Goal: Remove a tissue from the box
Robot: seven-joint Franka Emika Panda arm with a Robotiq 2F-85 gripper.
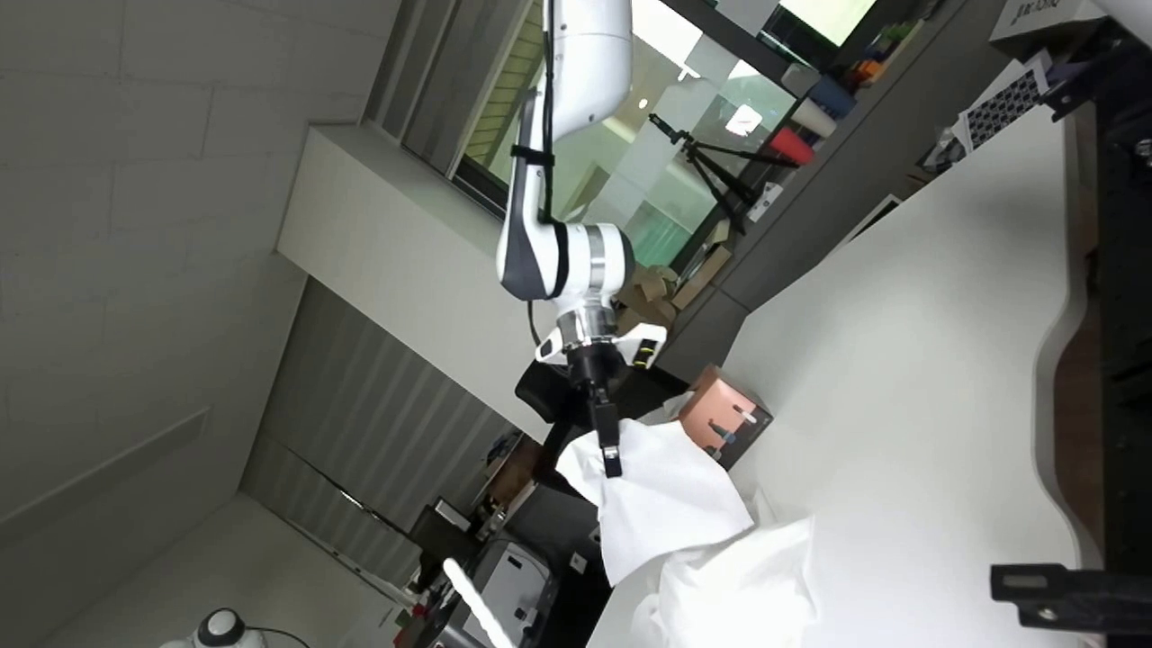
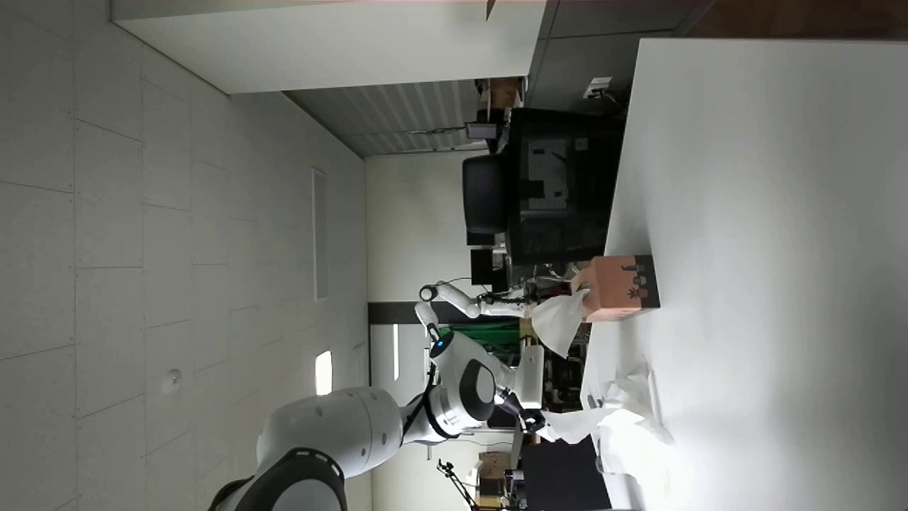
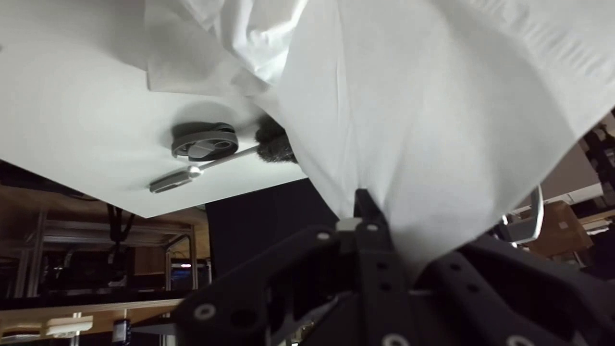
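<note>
In an exterior view, a black gripper dangles a white paper tissue near a crumpled white heap. In an exterior view, an orange-and-black cardboard box, its top trailing another white tissue, stands on the white table. Wrist view: jaws pinched together on the dangling tissue.

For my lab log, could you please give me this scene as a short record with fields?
Source: cubic pink-and-dark cardboard box, on a smooth white table
In its opening: white paper tissue, protruding
Tool: black two-fingered tool, pinching another thin white tissue
Held tissue: apart from the box, hanging toward a crumpled white heap
Also visible: dark-grey round object, dark fuzzy-headed brush
Unclear: heap's material
</note>
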